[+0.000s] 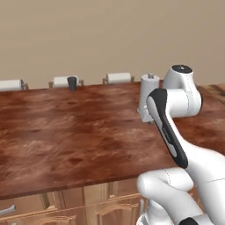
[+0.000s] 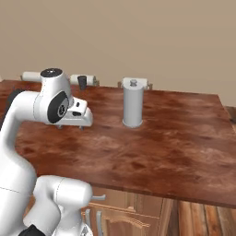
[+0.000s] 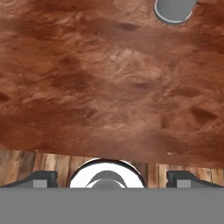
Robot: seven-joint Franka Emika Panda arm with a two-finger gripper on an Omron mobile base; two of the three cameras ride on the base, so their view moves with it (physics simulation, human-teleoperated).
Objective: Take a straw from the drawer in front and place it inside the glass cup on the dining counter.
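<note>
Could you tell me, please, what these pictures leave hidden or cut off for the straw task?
- Drawer front: cut by the left base view's left edge; its inside is hidden.
- Gripper: fingertips barely clear the hand view's bottom.
- Glass cup: too small and far to see inside.
- Paper towel roll: cut by the hand view's top.

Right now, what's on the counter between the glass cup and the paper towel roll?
Nothing: in the right base view, bare dining counter top separates the glass cup from the paper towel roll.

Paper towel roll (image 2: pixel 132 108), grey-white, upright, knobbed top; three white stool seats (image 1: pixel 118 78) at far edge; arched-panel cabinet doors (image 1: pixel 110 213) below; beige wall (image 2: pixel 138 37); plank floor (image 2: pixel 203 219)
</note>
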